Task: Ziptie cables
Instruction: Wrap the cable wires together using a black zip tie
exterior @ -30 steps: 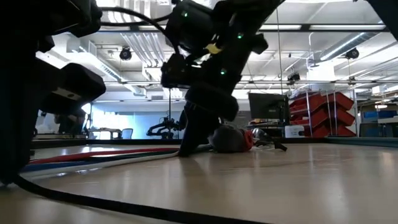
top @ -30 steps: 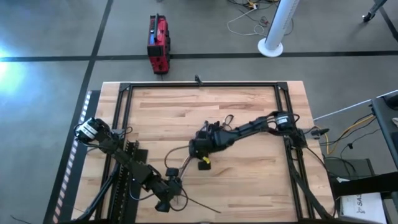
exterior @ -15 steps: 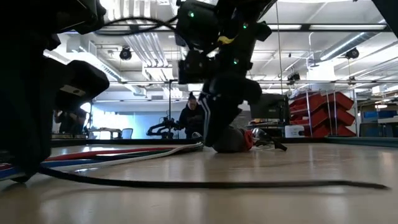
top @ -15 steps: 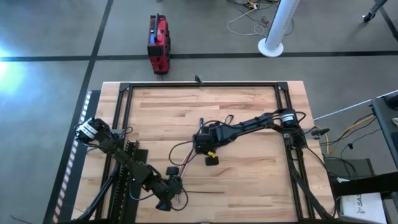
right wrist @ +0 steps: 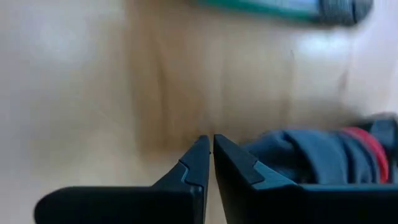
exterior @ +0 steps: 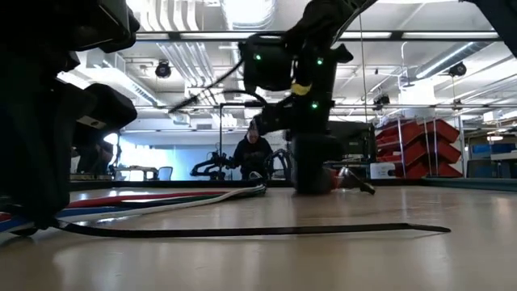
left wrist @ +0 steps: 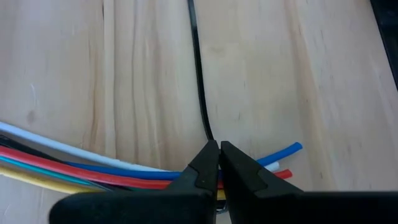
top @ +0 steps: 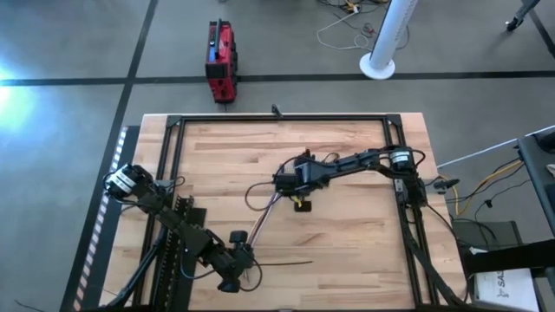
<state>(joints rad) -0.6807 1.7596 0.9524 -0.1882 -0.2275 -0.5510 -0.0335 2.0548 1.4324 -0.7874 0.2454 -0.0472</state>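
The cables, a bundle of blue, red, white and yellow wires, lie on the table. They slant from my left gripper toward my right gripper. The ziptie, a thin dark strap, lies flat along the near side. My left gripper is shut on one end of it, above the cables' near ends. My right gripper is shut just past the cables' far end. Nothing shows between its fingers. My left gripper pinches the ziptie's end between its two fingertips. The strap runs straight on from the fingers, in line with them, and lies flat on the table. The coloured cables pass beneath the fingers; whether the fingers touch them I cannot tell.
A grey and red lump with thin looped wires lies just beyond my right gripper. A black frame borders the table. A red box and a white pole base stand on the floor beyond the far edge.
My right gripper has moved toward the far and right edges, staying shut. The cables' far end has shifted the same way and the bundle lies straighter. The ziptie's free end has swung toward the far edge, while its held end has stayed at my left gripper.
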